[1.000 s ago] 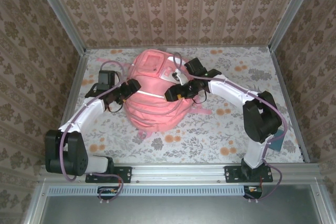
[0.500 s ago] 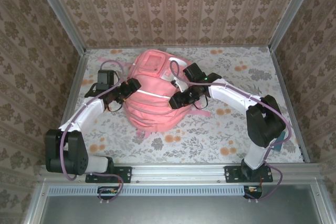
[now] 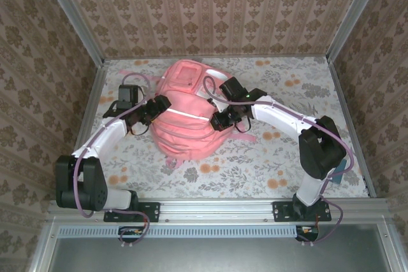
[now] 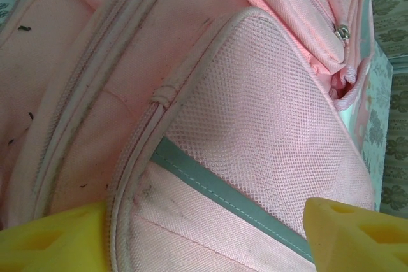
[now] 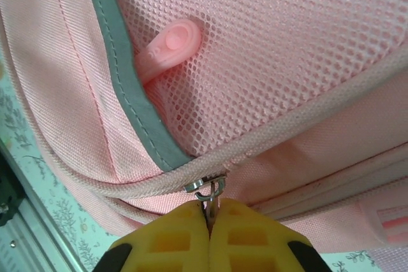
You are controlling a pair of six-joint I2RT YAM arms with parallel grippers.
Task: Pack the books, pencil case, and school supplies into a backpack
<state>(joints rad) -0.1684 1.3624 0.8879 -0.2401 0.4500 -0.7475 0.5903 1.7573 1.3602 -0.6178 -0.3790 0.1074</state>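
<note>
Two grippers are at the backpack (image 3: 185, 116), one on each side, and I watch them from the top camera and the wrist cameras. The backpack lies on the table (image 3: 287, 151), a little left of its middle and toward the far wall, between the two arms. My left gripper (image 3: 157, 106) is at the left side of the pack, and its jaws stand wide apart. In the left wrist view its yellow fingers (image 4: 51, 243) sit at the two lower corners, with a mesh pocket (image 4: 268, 113) and a grey strip (image 4: 217, 186) between them. I cannot tell if these fingers touch the fabric. My right gripper (image 3: 217, 120) is at the right side of the pack. In the right wrist view the jaws are closed together, and they pinch the small metal zip pull (image 5: 211, 190) that hangs from the zip line under the other end of the same mesh pocket. On that mesh I see a pink tab (image 5: 171, 44), beside the grey strip. The zip looks closed on both sides of the pull.
</note>
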